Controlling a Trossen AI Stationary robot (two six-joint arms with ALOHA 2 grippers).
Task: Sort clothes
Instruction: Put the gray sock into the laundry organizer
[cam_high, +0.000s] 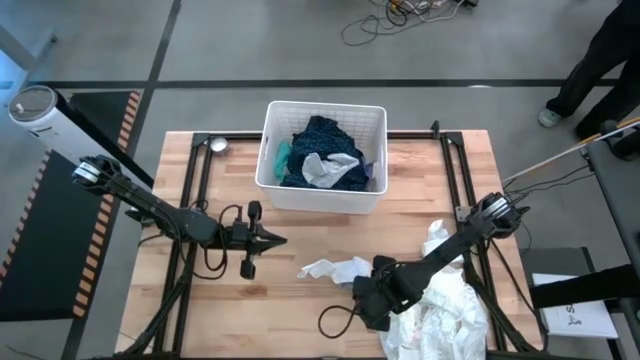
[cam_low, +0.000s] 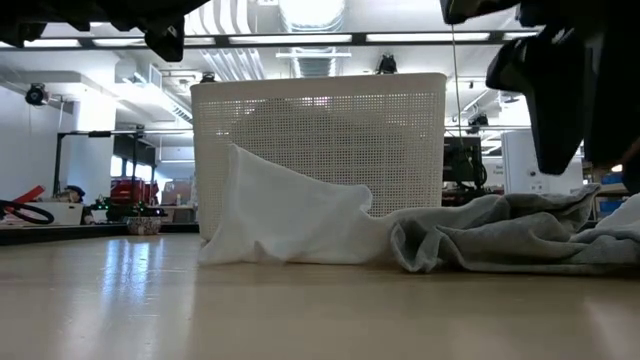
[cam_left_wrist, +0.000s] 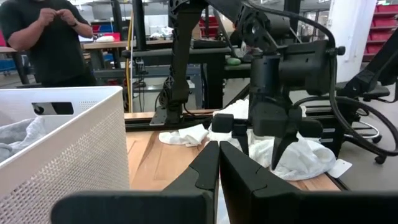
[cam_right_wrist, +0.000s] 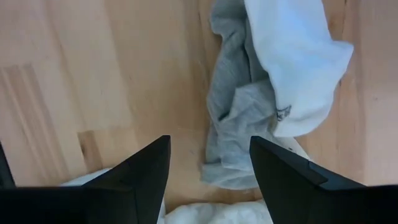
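Low and right of centre in the overhead frame: right end effector (cam_high: 368, 298), fingers spread and empty, poised over a crumpled grey garment (cam_right_wrist: 239, 134) and a white piece (cam_right_wrist: 297, 68) lying loose on the wooden desk (cam_high: 420, 185), a larger white heap (cam_high: 440, 310) at lower right. Left of centre: left end effector (cam_high: 275, 239), fingers pressed together, idle beside the white basket (cam_high: 322, 197) of dark blue, teal and pale clothes (cam_high: 325, 152). Likely light, limp and prone to drag neighbours; best pinched at a raised fold of the grey bunch, clear of the white.

table (cam_high: 180, 290): glossy wood | basket (cam_high: 275, 120): perforated white plastic | clothes (cam_right_wrist: 239, 124): soft cloth
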